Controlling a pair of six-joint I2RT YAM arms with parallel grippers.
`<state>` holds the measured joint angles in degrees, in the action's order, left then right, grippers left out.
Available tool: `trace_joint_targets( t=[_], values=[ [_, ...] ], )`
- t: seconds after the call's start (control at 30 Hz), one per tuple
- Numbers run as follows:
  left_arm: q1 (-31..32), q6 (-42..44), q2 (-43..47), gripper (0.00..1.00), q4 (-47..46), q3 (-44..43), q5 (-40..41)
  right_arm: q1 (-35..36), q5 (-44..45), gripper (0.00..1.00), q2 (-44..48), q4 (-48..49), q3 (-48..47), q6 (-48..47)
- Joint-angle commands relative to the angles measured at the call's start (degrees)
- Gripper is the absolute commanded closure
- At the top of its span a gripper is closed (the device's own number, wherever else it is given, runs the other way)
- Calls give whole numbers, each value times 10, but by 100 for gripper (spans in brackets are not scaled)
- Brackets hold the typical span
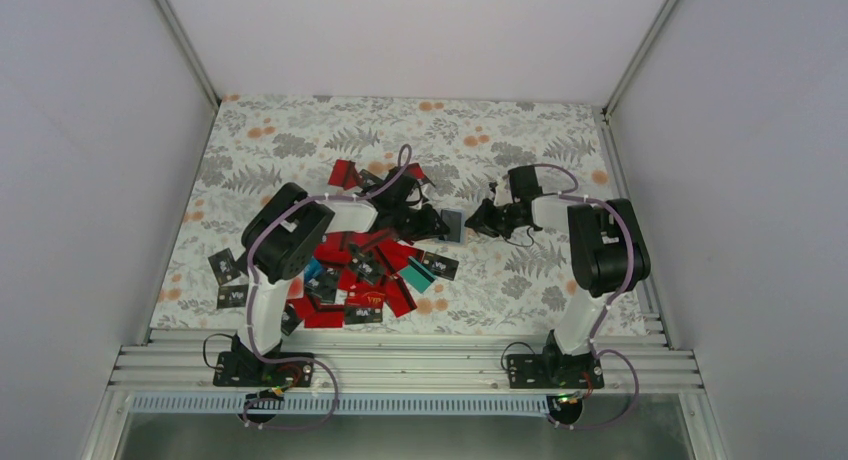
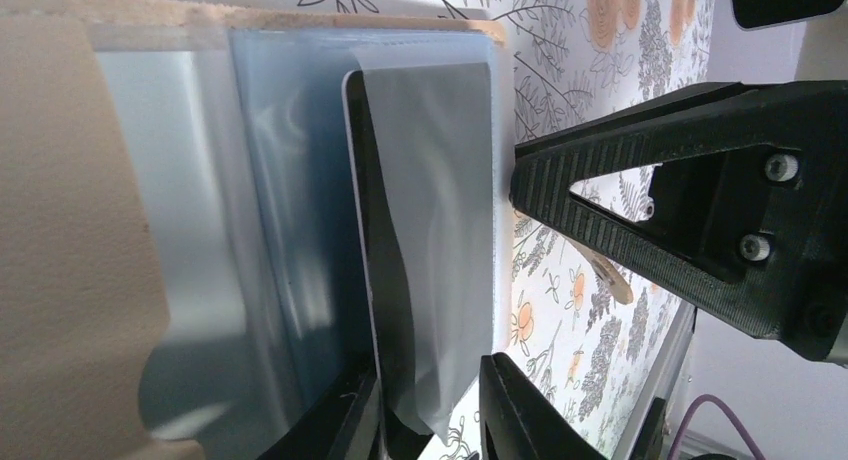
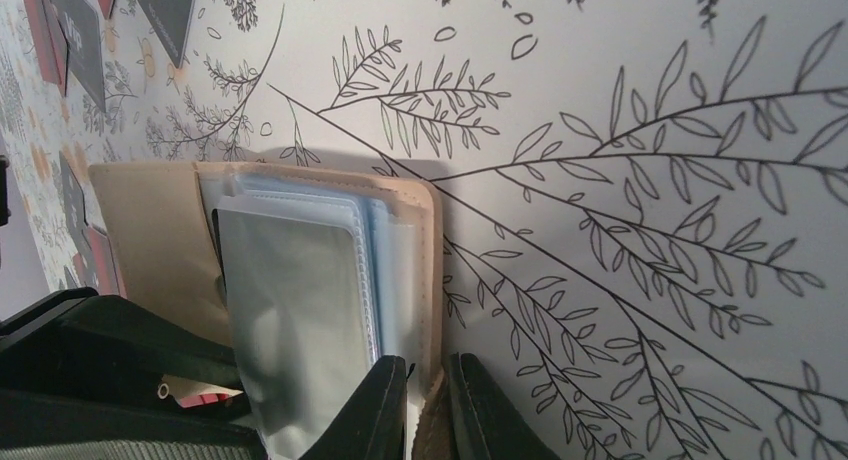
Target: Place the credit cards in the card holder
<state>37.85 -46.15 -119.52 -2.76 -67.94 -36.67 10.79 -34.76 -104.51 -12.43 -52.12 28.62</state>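
Note:
The tan card holder (image 1: pixel 452 225) lies open at mid-table between both arms, its clear sleeves (image 2: pixel 440 180) facing up. A black credit card (image 2: pixel 380 270) stands partly inside one sleeve. My left gripper (image 2: pixel 428 375) is open, its fingers either side of that card's near end with a clear gap. My right gripper (image 3: pixel 425 363) is shut on the card holder's (image 3: pixel 150 230) tan edge; the left wrist view shows it too, opposite the left gripper. The other credit cards (image 1: pixel 360 275), red, black and teal, are heaped under the left arm.
Two black cards (image 1: pixel 225 270) lie apart at the left of the floral cloth (image 1: pixel 520 280). Grey walls close in three sides. A metal rail (image 1: pixel 400 360) carrying the arm bases runs along the near edge.

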Motion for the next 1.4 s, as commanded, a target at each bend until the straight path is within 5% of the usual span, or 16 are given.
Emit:
trace_joint_targets(
  t=[0.0,0.63,1.17,1.37],
  values=[
    [11,2,6,71,25,18,20,5,50,85,-33,-29,1,-9],
    [33,36,85,47,56,56,89,0,95,84,-57,-47,-43,-15],
    [43,140,140,49,154,0,224,-6,116,53,-18,-80,-77,-31],
    [44,160,116,60,161,-29,231,-3,87,50,31,-86,-64,-40]
  ],
)
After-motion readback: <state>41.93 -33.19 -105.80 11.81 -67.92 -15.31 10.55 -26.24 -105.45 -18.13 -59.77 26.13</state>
